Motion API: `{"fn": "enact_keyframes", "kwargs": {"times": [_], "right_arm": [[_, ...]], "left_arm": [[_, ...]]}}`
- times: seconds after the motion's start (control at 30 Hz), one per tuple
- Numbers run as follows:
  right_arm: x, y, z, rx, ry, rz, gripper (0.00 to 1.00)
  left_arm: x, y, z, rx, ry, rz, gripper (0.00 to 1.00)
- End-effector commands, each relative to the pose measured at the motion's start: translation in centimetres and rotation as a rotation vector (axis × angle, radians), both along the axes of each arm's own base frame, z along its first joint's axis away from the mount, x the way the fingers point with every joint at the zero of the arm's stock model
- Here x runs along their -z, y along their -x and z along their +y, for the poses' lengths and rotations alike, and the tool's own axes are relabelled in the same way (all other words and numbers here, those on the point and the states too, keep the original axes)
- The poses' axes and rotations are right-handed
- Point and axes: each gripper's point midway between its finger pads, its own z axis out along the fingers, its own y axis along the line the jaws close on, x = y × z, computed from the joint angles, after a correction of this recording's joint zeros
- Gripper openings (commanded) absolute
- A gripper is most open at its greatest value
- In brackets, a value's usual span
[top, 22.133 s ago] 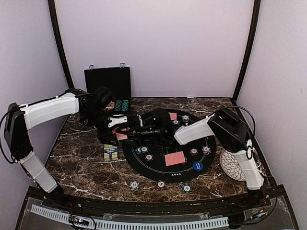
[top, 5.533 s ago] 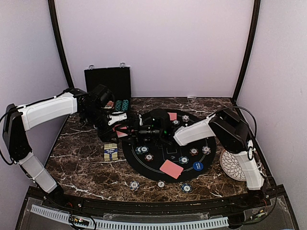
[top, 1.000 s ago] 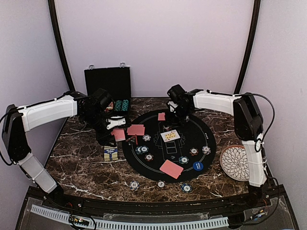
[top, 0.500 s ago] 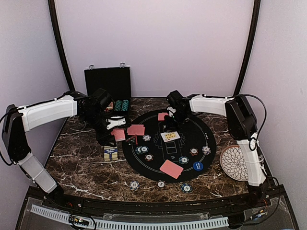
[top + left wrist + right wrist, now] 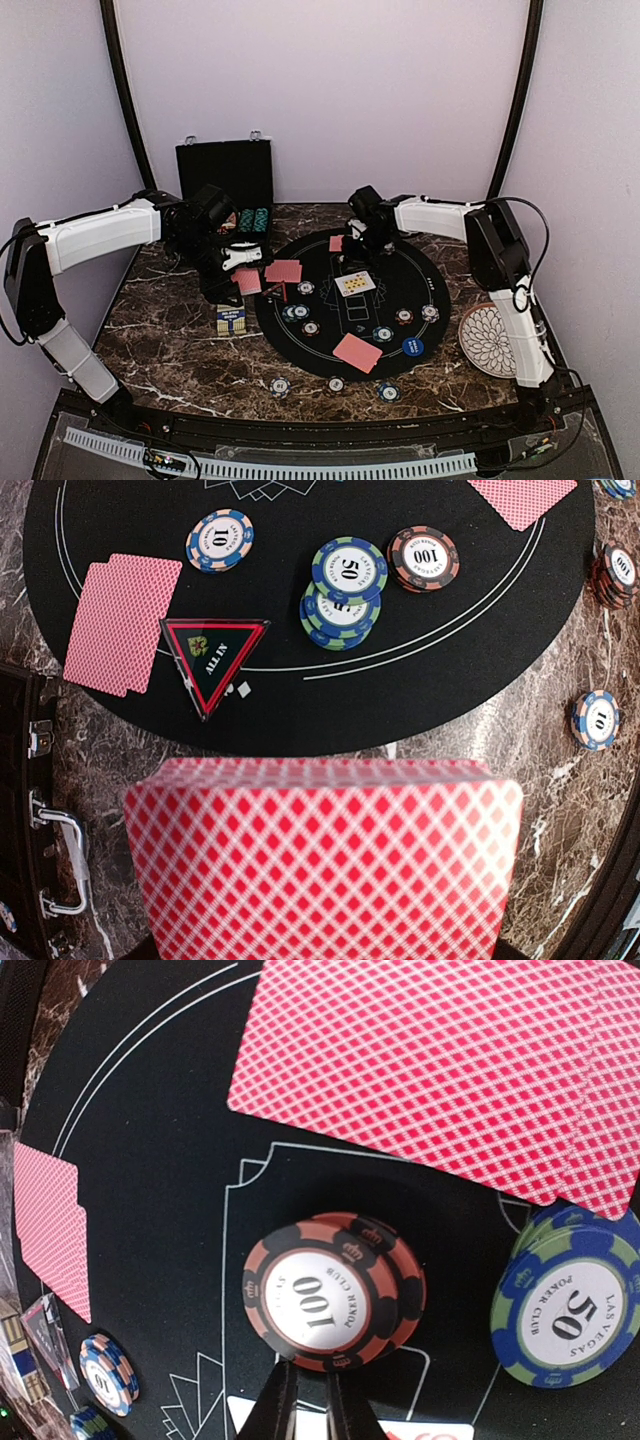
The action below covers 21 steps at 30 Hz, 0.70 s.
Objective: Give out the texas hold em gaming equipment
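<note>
Red-backed deck (image 5: 320, 865) fills the lower centre of the left wrist view. It is clamped in the left tool (image 5: 240, 266), left of centre in the overhead frame. No shift there over the last second.

Right tool (image 5: 311, 1388) is what changed.
- A few seconds back it reached across to the deck.
- Now it hangs over the upper-centre part of the black mat (image 5: 425, 275).
- Within the last second it has sunk slightly toward frame centre, with the elbow folding in.
- Jaws pinched almost together, thin gap, nothing between them.
- Tips sit just beside the lower rim of the 100 chip (image 5: 333, 1295).
- 50 chip (image 5: 567, 1310) lies right of that.
- Red-backed cards (image 5: 440, 1070) lie flat and overlapping across the upper right of that view.

Face-up card (image 5: 355, 283) shows at mat centre, where the arm lay across before. Cannot say whether it is newly laid or only uncovered.

Judgement: a deal to the upper seat looks finished and let go. The deck is still thick, so more dealing remains, and the right tool probably returns to it empty.
</note>
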Motion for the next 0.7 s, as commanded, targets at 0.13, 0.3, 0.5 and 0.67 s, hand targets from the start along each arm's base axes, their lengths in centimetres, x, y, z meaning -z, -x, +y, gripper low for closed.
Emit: {"fn": "enact_keyframes", "kwargs": {"times": [0.13,0.3,0.5,0.67], "right_arm": [[-6.3,1.4,-0.7,0.008,-0.110,-0.097,0.37],[-5.9,4.1,-1.9,0.008,-0.140,-0.067,0.39],[-3.2,7.4,-2.7,0.002,-0.177,0.002,0.25],[-0.8,9.5,-3.1,-0.008,-0.174,0.051,0.19]], "left_arm": [[-1.4,0.4,0.1,0.013,0.020,-0.024,0.00],[-1.6,0.4,0.0,0.015,0.020,-0.020,0.00],[-1.5,0.4,0.0,0.015,0.018,-0.018,0.00],[-1.3,0.5,0.1,0.015,0.015,-0.013,0.00]]}}
